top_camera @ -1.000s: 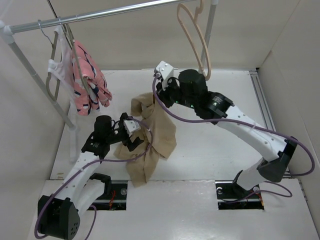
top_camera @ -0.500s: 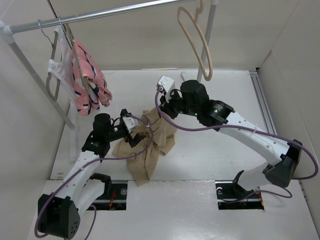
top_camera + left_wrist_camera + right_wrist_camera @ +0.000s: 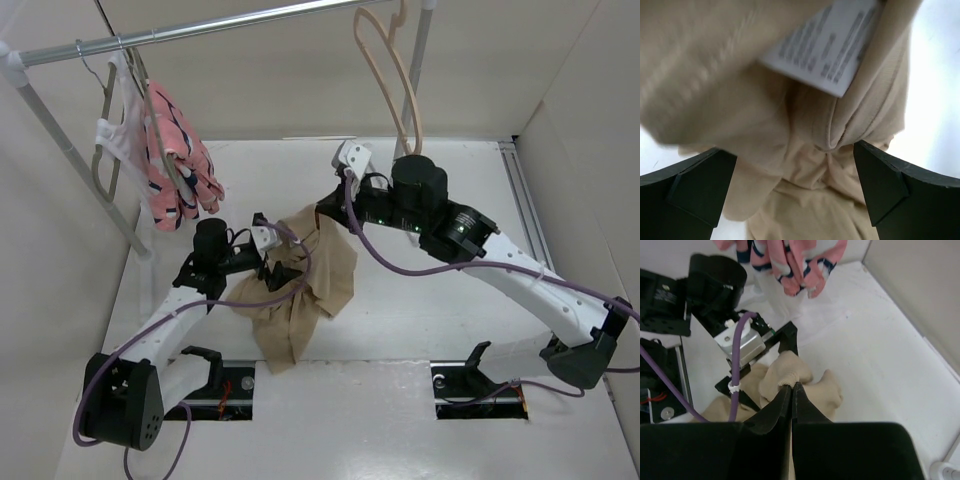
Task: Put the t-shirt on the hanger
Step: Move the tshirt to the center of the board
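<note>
The tan t-shirt lies bunched on the white table between the two arms. My right gripper is shut on a fold at the top of the t-shirt; in the right wrist view the gripper pinches a ribbed edge and holds it raised. My left gripper is open, its jaws spread wide on either side of hanging cloth; in its own view the t-shirt's white label shows above. The pale peach hanger hangs from the rail at the back right, bare.
A metal rail crosses the back. At its left end, grey hangers carry a pink patterned garment and a white one. The rack's slanted pole stands at the left. Beige walls close in both sides.
My right arm has moved slightly up and toward the front with the pinched fold, drawing the t-shirt into a taller bunch. My left gripper has crept a little right, close under the lifted cloth.
</note>
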